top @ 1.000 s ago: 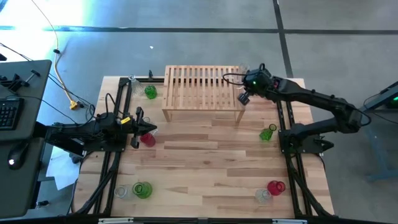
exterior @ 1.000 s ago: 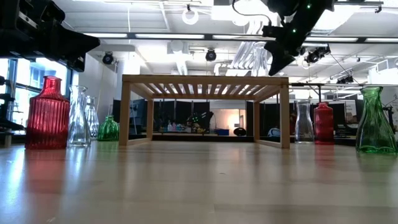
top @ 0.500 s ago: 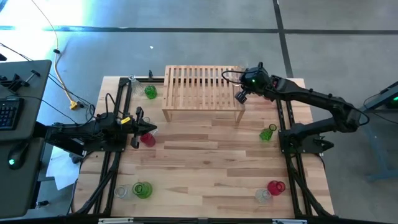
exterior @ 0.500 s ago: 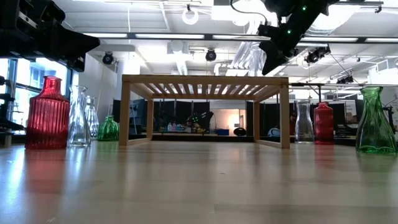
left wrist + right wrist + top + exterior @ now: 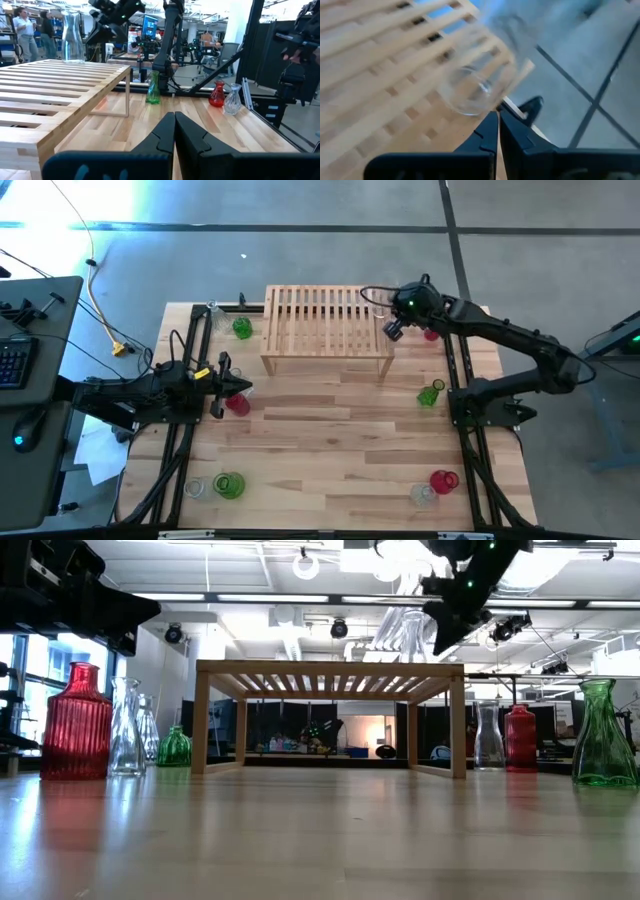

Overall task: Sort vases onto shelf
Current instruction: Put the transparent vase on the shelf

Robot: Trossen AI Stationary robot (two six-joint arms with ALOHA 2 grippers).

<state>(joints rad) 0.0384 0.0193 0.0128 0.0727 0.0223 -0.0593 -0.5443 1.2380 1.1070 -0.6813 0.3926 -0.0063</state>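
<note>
the shelf (image 5: 325, 330) is taken as landmark. a clear vase (image 5: 73, 37) stands upright on its far right corner. the right gripper (image 5: 394, 330) is held just above that corner, fingers pressed together on nothing. the left gripper (image 5: 236, 388), also closed and empty, waits left of the shelf by a red vase (image 5: 237, 404).

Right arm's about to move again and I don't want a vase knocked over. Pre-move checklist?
1. Clear vase upright on shelf: ok.
2. Right gripper empty, jaws shut: ok.
3. Gap between right gripper and clear vase: cannot tell, they look close.
4. Left gripper away from the shelf, beside red vase, jaws shut: ok.
</note>
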